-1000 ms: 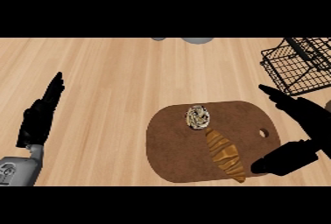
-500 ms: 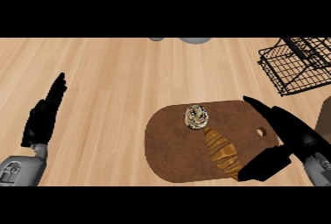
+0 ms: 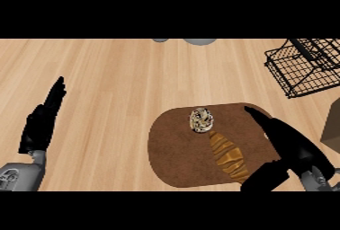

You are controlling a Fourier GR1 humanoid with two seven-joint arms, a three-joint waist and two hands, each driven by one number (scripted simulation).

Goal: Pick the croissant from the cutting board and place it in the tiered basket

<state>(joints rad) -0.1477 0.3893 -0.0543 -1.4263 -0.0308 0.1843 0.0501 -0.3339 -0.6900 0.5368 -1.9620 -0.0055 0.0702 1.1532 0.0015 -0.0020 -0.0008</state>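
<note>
The croissant (image 3: pixel 227 155) lies on the brown cutting board (image 3: pixel 171 148), which sits on the wooden table (image 3: pixel 119 81) toward the near right. It stretches lengthwise from the board's middle to its near edge, slanting slightly rightward as it comes nearer. Just beyond its far tip, also on the board, sits a small round speckled item (image 3: pixel 201 120); whether the two touch cannot be told.

The right robot hand (image 3: pixel 295 150) hangs over the right part of the board, spread open. Its straight fingers (image 3: pixel 262 120) point to the far left beside the croissant, and its thumb (image 3: pixel 266 177) is held wide apart at the croissant's near end. The croissant lies to the left of the gap between them and is not clasped. Whether the thumb touches it cannot be told.

The left robot hand (image 3: pixel 41 123) rests at the left of the table, well apart from the board, its fingers straight and pressed together, pointing away.

The black wire tiered basket (image 3: pixel 292 76) stands at the far right, beyond the board. A brown box (image 3: pixel 332 123) shows at the right edge.
</note>
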